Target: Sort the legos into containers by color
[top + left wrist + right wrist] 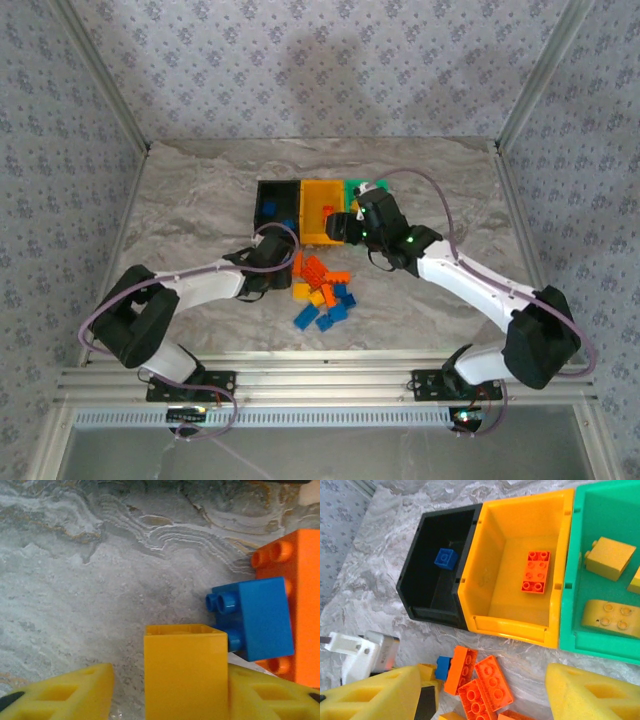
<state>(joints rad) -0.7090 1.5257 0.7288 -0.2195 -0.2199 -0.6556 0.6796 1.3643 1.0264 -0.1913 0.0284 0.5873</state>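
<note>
Yellow is the colour of the brick (185, 665) that sits between the left jaws, at the bottom of the left wrist view. The soft pad on the right of that frame (270, 695) touches it. There is a gap to the other pad (65, 695), so these jaws are open around the brick and not gripping it yet. A blue neighbour brick (255, 620) and a big orange brick (300, 605) lie just beside it on the grey worktop (75, 580).

The right jaws hang near the bins, wide open, with nothing between them.

I think the job has only just begun. In the right wrist view the black bin (417, 580) at the upper left has one small blue lego (445, 558) in it. The yellow-orange bin (520, 625) in the middle has one red-orange lego (536, 571). The green bin (575, 580) at the right has yellow legos (609, 558), three as far as I can see.

Most of the legos are not sorted. They lie mixed in a pile (320, 290) on the worktop, just below the bins in the top view. All of those must go into a bin.
</note>
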